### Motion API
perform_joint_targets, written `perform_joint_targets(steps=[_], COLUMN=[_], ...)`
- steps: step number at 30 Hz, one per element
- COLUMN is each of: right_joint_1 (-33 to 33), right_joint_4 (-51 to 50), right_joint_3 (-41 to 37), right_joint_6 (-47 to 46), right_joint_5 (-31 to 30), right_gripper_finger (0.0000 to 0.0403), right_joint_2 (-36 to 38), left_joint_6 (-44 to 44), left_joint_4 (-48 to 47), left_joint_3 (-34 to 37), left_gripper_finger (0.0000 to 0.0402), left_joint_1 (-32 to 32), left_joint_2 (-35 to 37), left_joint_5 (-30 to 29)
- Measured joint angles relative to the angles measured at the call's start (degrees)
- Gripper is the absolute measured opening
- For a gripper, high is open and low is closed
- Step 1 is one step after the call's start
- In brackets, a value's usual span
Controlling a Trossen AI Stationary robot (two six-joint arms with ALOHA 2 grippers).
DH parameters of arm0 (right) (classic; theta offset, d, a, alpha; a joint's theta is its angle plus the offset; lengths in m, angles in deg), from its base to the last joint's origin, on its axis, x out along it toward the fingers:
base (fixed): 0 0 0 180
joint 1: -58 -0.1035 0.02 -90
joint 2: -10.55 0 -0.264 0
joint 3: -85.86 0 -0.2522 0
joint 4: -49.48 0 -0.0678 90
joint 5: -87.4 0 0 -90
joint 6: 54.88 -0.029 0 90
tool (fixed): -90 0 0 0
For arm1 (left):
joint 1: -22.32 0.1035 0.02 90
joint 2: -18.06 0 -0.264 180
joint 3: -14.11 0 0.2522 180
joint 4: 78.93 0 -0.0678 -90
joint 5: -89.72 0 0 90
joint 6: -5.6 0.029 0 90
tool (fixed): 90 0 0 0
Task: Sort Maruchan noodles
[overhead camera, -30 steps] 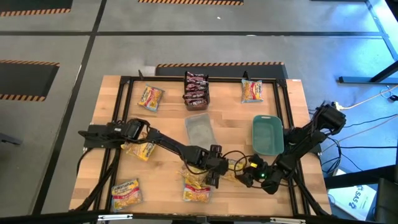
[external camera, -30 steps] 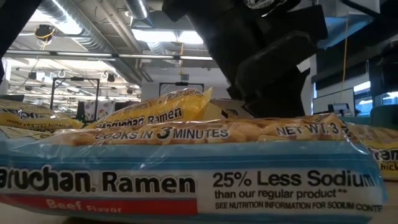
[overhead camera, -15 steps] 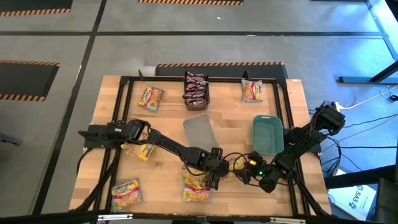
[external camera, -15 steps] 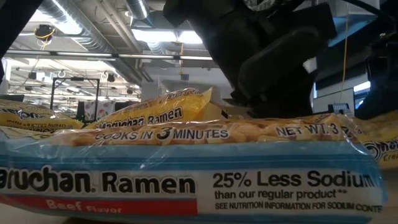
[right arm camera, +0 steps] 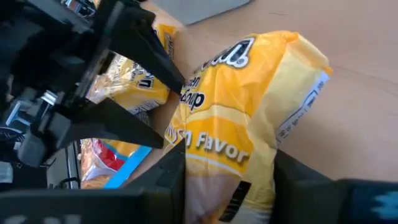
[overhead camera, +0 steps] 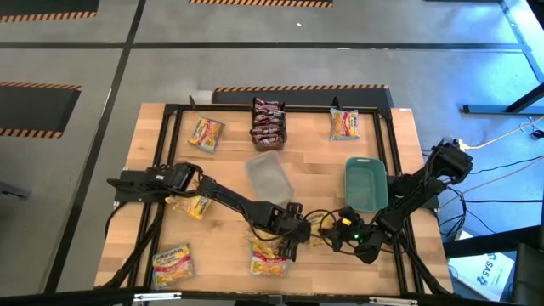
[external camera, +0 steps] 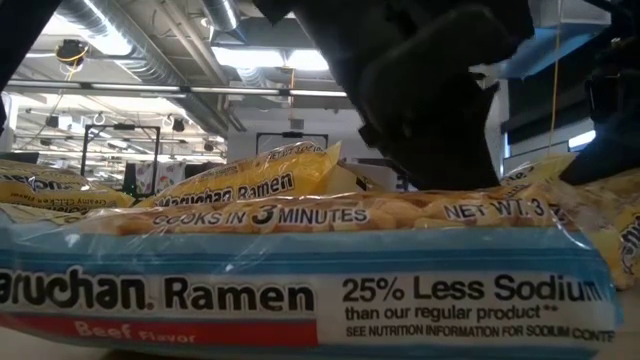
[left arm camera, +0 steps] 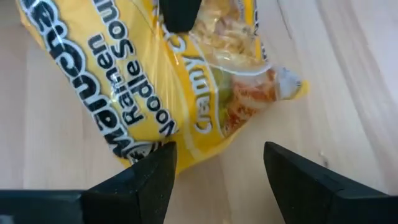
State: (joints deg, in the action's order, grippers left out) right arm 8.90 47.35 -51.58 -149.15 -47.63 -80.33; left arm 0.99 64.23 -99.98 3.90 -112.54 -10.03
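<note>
A yellow Maruchan packet [overhead camera: 316, 224] lies near the table's front edge between my two grippers. My right gripper [overhead camera: 331, 232] comes at it from the right and is shut on it [right arm camera: 249, 112]. My left gripper [overhead camera: 296, 228] stands open at the packet's other end [left arm camera: 155, 81]; whether it touches I cannot tell. Other packets lie flat at the far left [overhead camera: 204, 133], far right [overhead camera: 344, 123], left [overhead camera: 194, 205], near left [overhead camera: 172, 263] and near middle [overhead camera: 268, 257]. Dark brown-red packets fill the dark bin [overhead camera: 268, 121]. My right gripper pinches the yellow packet's end nearest the table's right edge [right arm camera: 233, 186] between its two fingers. The fingers come low from the right, along the packet. The wrapper buckles upward ahead of the fingers, and this end [external camera: 560, 175] is tipped up off the table.
A clear bin [overhead camera: 269, 175] stands askew at mid-table, a teal bin [overhead camera: 365, 184] to its right beside my right arm. The packet with blue print [external camera: 300, 280] lies just in front of both grippers. A black frame [overhead camera: 170, 110] rims the table.
My right gripper has gone slightly up and toward the table's far edge and shut on the yellow packet, whose right end has tipped up and crumpled. The clear bin has turned a little on the table, its far end swinging left.
</note>
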Motion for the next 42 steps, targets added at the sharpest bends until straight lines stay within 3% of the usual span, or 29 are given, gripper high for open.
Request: perform_joint_targets(steps=[5,14,20,23,31,37,42], right_joint_1=[0.0,-0.7,-4.1,-5.9,-5.8,-3.8,-1.7], right_joint_4=[0.2,0.9,1.4,1.7,2.0,2.2,2.1], right_joint_3=[-0.1,2.7,3.9,4.3,7.1,11.1,12.8], right_joint_6=[1.1,13.9,22.5,26.2,40.7,53.2,58.1], right_joint_5=[-0.6,-0.5,-7.1,-11.1,-14.2,-13.0,-10.9], right_gripper_finger=[0.0128,0.0117,0.0110,0.0109,0.0117,0.0118,0.0118], right_joint_2=[-0.1,0.0,0.6,0.6,0.6,0.4,0.4], left_joint_6=[0.3,-0.4,0.3,0.3,-2.8,-6.2,-7.0], left_joint_4=[-0.9,-8.1,-8.9,-4.0,23.8,27.5,27.5], left_joint_3=[0.0,-0.2,2.3,7.9,28.2,30.0,29.4], left_gripper_finger=[0.0236,0.0236,0.0236,0.0236,0.0236,0.0236,0.0245], left_joint_1=[-0.2,-1.2,-3.9,-4.6,-4.4,-4.5,-4.2], left_joint_2=[1.3,6.6,11.8,15.7,27.5,28.4,28.5], left_joint_5=[-0.3,0.2,-1.7,-3.8,-2.7,-3.2,-3.5])
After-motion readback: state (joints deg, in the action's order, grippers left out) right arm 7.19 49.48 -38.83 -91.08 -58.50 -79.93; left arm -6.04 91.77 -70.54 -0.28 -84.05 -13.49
